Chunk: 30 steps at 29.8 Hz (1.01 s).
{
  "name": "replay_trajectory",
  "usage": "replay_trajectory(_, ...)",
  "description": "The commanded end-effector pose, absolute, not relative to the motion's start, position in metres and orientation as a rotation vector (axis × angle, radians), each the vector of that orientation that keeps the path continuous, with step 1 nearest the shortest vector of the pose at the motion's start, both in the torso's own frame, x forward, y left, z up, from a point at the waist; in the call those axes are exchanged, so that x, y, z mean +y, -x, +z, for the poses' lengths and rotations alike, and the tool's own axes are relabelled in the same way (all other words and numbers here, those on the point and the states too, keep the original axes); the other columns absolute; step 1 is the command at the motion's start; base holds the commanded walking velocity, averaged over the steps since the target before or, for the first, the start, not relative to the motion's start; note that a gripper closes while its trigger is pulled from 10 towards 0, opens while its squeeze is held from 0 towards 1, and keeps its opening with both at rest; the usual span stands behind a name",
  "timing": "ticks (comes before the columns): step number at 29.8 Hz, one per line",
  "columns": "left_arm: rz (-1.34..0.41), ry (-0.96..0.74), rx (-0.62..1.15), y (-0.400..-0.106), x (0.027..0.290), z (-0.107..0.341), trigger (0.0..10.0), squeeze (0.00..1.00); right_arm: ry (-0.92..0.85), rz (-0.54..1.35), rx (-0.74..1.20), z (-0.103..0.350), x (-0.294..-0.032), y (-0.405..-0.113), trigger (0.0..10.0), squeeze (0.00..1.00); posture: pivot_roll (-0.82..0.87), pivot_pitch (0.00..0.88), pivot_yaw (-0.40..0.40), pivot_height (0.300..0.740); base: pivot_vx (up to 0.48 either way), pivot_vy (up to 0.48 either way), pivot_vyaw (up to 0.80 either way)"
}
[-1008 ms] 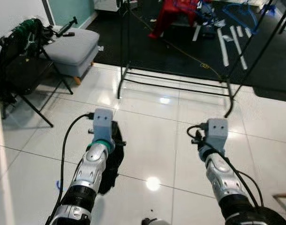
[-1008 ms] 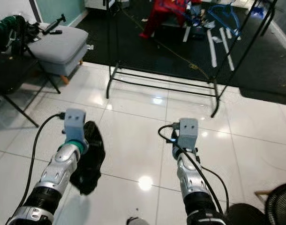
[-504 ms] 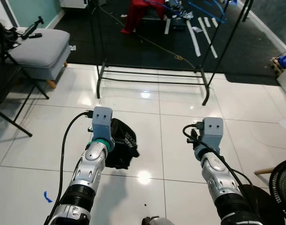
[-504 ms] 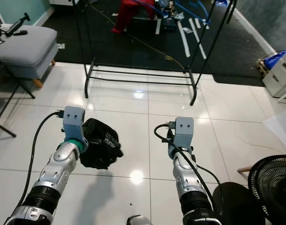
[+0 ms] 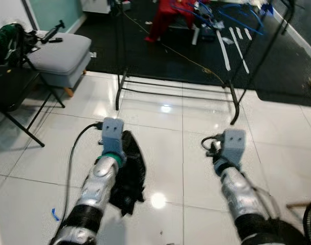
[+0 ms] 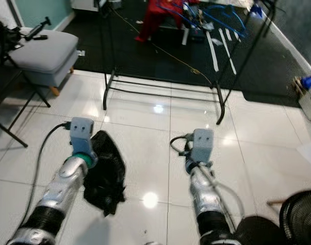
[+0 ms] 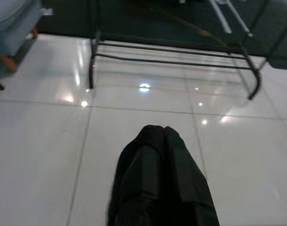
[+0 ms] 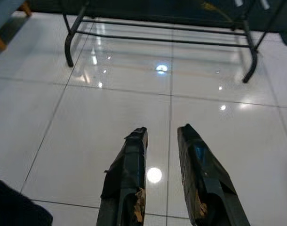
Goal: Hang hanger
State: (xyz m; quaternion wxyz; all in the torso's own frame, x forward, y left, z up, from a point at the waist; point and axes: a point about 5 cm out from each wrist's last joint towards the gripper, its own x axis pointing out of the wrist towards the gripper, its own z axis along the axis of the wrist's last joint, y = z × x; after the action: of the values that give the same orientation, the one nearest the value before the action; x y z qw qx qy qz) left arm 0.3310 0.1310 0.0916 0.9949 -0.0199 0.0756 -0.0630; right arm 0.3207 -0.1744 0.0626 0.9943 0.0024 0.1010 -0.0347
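The left gripper [image 7: 157, 134] fingers pinch a soft, light, floppy black cloth [image 5: 129, 173], maybe hiding a hanger; the right gripper [image 8: 163, 136] fingers stay narrowly apart.

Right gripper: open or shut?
Open. The right gripper shows a clear gap between its two black fingers, with bare white floor tile between them and nothing held.

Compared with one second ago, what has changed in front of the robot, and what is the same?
Mainly the camera view swung sideways and back, so the black metal garment rack shifted in frame; that is no move of the rack. The left gripper still holds the black crumpled cloth, which now hangs longer. The right gripper stays open and empty above the white tiled floor.
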Motion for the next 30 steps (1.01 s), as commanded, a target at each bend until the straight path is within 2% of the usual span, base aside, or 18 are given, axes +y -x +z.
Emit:
replay_trajectory(1, -0.143, 0.048, 0.139, -0.3310, 0.1248, 0.0931, 10.0, 0.00, -0.001, -0.089, 0.211, 0.0616, -0.1817, -0.3199, 10.0, 0.00, -0.05, 0.037, 0.021, 0.740, 0.322, 0.000, 0.00)
replay_trajectory(18, -0.147, 0.043, 0.136, -0.3319, 0.1253, 0.0942, 10.0, 0.00, 0.002, -0.084, 0.209, 0.0626, -0.1813, -0.3217, 10.0, 0.00, -0.05, 0.028, 0.017, 0.740, 0.313, 0.000, 0.00)
replay_trajectory(30, -0.149, -0.006, 0.131, -0.3329, 0.1252, 0.0936, 10.0, 0.00, 0.003, -0.087, 0.210, 0.0618, -0.1810, -0.3209, 10.0, 0.00, -0.05, 0.014, 0.025, 0.740, 0.000, 0.000, 0.00)
